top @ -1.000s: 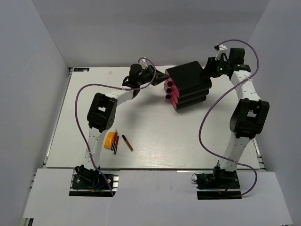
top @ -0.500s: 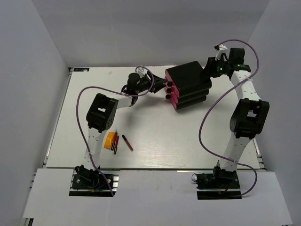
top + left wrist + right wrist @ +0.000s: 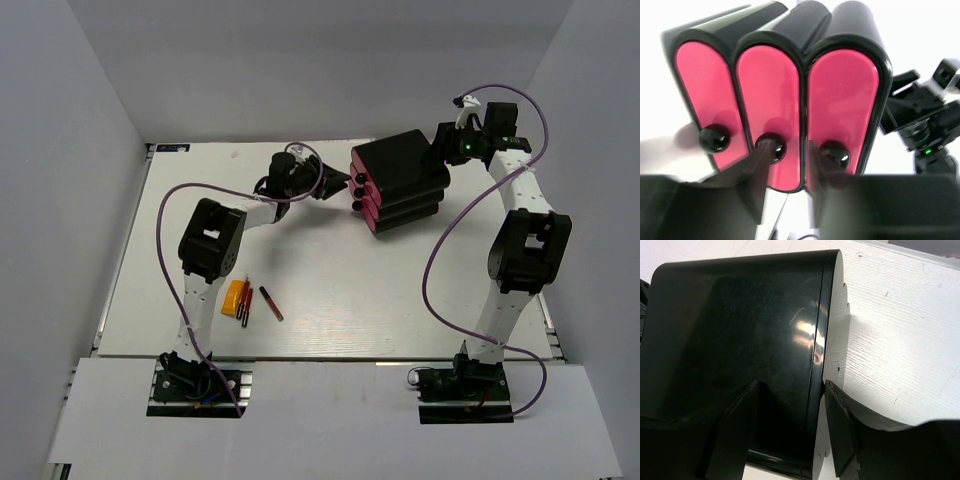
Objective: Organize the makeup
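On the near left of the flat white table (image 3: 330, 290), close to the left arm's lower link, lies the makeup that is in view. A small orange tube (image 3: 234, 296) is furthest left. Two thin pencils, one red and one dark (image 3: 245, 309), lie just beside its right edge. A third thin pencil, dark at its far end and red along the rest (image 3: 271, 303), lies a little to their right, slanted and apart from them. All of this makeup is well apart from both grippers.

Further right and towards the far side, the left gripper (image 3: 338, 183) points at the front of a glossy black plastic box (image 3: 405, 165). The box has three rounded pink drawer fronts, each with a round black knob. In the left wrist view the jaws stand parted with nothing between them. One finger (image 3: 757, 172) has its tip over the middle knob (image 3: 774, 150), and the other reaches up just beside the right knob (image 3: 836, 154). The left knob (image 3: 714, 139) is clear of both.

The box sits at the far middle of the table, turned at an angle.

At its far right corner sits the right gripper (image 3: 447, 150). Its jaws are spread to either side of the box's rear edge. A thin strip of the box's pale back shows between one finger (image 3: 842, 432) and that edge. The other finger lies dark against the black top, and contact there cannot be told.
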Robot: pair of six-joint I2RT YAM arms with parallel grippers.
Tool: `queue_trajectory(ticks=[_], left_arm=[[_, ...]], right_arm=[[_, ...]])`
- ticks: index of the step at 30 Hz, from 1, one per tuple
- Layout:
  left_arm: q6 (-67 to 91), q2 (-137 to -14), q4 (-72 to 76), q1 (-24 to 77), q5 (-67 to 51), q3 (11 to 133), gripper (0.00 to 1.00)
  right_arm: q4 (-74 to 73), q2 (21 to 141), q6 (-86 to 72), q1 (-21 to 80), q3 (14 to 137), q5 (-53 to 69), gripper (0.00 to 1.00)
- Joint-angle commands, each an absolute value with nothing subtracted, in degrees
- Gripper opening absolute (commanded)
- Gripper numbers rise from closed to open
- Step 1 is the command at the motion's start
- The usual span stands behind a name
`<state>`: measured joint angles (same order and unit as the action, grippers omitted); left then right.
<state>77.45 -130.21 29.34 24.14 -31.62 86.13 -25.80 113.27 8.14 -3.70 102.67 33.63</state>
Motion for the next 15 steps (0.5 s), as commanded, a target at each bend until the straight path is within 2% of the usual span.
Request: queue_trajectory(ticks=[1,5,15], left_arm=[[74.4,-130.3,21.9,24.5,-34.3,90.6,0.50],[74.2,-131.0,21.4,25.0,-35.1,90.9,0.58],[72.5,-132.9,17.6,25.0,-37.2,92.9,0.53]], right_arm=[[-32.3,116.0,9.8,-2.4,101.9,33.4,0.60],[-32.3,115.9,9.8,-2.4,102.0,33.4,0.60],[-32.3,116.0,9.6,-2.4,102.0,33.4,0.60]])
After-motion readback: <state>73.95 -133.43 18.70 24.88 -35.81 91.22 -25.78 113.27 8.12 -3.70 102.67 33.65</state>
